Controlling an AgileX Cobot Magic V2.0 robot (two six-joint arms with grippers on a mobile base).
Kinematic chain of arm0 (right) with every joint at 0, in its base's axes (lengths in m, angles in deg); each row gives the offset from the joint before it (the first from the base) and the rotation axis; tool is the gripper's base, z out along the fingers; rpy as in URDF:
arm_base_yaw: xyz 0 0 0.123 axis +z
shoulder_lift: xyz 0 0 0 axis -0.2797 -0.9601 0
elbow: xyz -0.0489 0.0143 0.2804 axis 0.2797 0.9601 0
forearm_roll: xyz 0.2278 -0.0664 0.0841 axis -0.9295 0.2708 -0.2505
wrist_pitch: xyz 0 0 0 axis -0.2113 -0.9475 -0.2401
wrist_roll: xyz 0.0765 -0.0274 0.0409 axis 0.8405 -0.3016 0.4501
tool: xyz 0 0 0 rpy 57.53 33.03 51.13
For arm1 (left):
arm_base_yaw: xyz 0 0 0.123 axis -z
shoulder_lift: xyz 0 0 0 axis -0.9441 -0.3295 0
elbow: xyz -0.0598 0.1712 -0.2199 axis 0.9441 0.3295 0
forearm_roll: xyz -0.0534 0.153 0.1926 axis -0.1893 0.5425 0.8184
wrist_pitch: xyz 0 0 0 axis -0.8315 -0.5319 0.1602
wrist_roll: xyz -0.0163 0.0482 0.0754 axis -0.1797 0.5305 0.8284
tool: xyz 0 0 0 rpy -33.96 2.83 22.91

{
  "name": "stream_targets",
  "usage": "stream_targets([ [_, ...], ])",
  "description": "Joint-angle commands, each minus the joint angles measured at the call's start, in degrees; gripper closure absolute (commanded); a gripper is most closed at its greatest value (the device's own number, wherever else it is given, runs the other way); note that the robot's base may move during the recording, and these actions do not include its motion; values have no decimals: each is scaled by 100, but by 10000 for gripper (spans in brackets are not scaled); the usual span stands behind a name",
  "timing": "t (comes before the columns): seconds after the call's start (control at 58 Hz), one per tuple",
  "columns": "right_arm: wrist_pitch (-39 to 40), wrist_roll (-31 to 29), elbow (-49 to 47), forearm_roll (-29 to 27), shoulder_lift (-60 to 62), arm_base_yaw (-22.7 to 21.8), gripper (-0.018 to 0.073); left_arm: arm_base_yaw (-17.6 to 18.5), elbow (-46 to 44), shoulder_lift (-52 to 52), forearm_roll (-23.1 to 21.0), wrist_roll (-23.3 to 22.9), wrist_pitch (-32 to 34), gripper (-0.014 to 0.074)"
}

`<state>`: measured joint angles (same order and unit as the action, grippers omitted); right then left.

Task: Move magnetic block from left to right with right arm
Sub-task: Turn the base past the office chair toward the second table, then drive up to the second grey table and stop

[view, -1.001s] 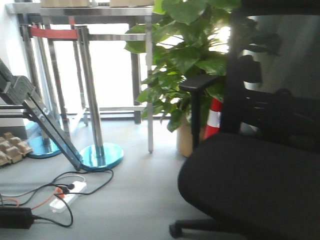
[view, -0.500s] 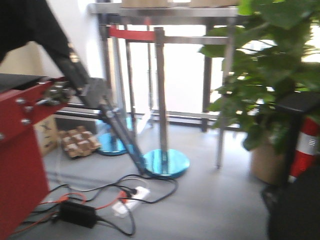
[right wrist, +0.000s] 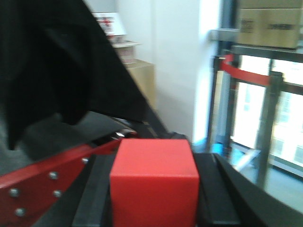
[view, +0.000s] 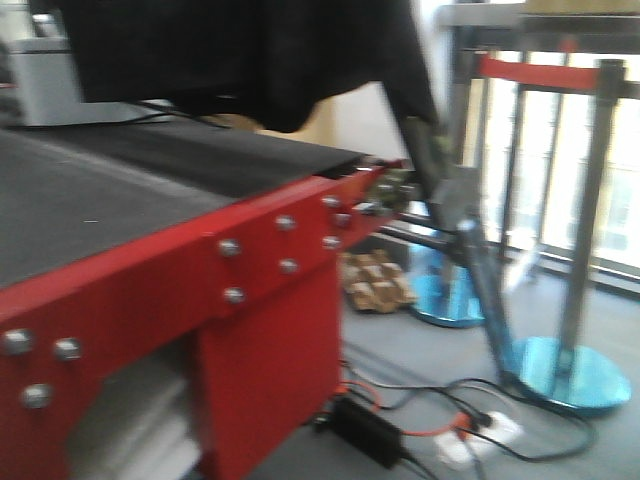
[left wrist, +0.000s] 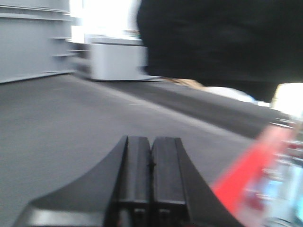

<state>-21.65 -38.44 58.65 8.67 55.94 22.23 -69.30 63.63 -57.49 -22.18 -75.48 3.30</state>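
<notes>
Red magnetic block [right wrist: 154, 182] sits between the right jaws, which are clamped on its side faces. It hangs clear of the worktop [view: 90, 190], up beside the bolted red frame [view: 260, 270], probably so it can travel without dragging on the dark mat. The left jaws are pressed together and empty, well above the mat inside that frame, likely kept out of the way. Beyond the frame are a stanchion [view: 590, 200] and floor cables [view: 480, 392].

No text was legible, print on the cardboard box [right wrist: 268, 24] was too blurred, red marks on the white carton [right wrist: 111, 24] likewise
</notes>
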Motion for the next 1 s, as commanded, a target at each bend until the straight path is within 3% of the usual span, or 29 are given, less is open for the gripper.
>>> stream_targets([
  [0.0, 503, -60, -188, -11, -60, -39, 282, -6, 44, 49, -27, 1, 496, 722],
  [0.983, 503, -60, -188, -11, -60, -39, 282, -6, 44, 49, -27, 1, 496, 722],
])
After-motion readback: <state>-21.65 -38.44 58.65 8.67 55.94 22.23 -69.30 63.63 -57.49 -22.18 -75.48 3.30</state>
